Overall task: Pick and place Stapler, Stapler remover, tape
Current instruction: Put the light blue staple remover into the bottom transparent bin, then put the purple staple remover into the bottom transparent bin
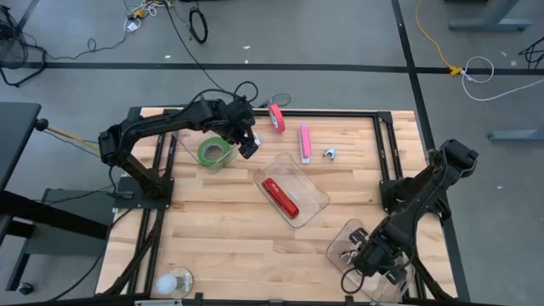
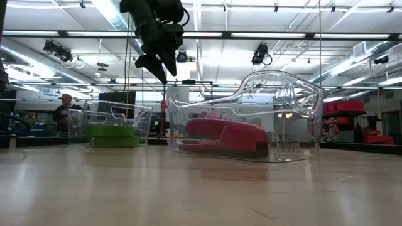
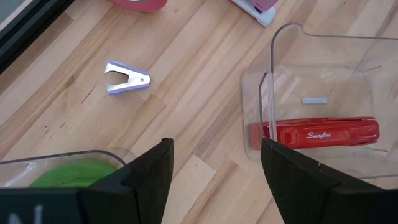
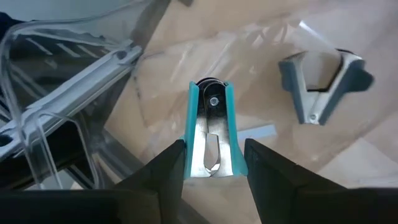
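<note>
My right gripper [image 4: 211, 165] is shut on a teal staple remover [image 4: 211, 124] and stands over a clear bin [image 1: 347, 240] at the table's near right. A grey staple remover [image 4: 323, 87] lies on that bin's floor. My left gripper [image 3: 217, 174] hangs open above the table, between the bin with the green tape [image 1: 214, 153] and the middle bin with the red stapler [image 1: 280, 197]. A purple staple remover [image 3: 124, 78], a pink stapler [image 1: 304, 142] and a pink tape roll [image 1: 276, 117] lie on the table's far part. My right gripper pinches the teal staple remover by its two teal side grips [image 4: 191, 149] between its two fingers. The fingers slant steeply down from above and lie along it. The remover is squeezed together and sticks out past the fingertips, its riveted end [image 4: 213, 99] toward the bin's floor.
The middle bin's clear wall [image 3: 273, 74] stands close to my left gripper. Black rails run along the table's edges [image 1: 387, 144]. At the near left corner is a small clear dish with a white round thing [image 1: 174, 282]. Bare wood lies between the bins.
</note>
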Robot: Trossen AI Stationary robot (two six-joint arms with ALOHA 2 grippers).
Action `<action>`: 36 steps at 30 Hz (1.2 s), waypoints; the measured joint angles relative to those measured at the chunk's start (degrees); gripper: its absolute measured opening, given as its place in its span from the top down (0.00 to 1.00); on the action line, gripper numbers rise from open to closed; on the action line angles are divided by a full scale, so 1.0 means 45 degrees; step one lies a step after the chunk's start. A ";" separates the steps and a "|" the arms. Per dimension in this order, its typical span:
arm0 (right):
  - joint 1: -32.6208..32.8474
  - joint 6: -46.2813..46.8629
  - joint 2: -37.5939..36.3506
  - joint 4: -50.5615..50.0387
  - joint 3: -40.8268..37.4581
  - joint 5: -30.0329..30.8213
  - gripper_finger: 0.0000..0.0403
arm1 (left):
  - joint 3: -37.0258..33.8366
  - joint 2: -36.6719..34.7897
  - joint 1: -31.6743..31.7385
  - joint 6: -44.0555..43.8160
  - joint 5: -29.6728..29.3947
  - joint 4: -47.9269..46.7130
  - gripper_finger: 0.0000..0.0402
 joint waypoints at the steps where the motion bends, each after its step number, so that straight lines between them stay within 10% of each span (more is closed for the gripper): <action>1: 0.0044 0.0003 0.0000 0.0023 0.0000 -0.0010 0.59 | 0.0000 0.0000 0.0000 -0.0002 0.0000 0.0000 0.39; 36: -0.0158 0.1988 -0.0010 0.0271 0.0000 0.0097 0.38 | 0.0000 0.0000 -0.0010 0.0299 0.0160 -0.0015 0.39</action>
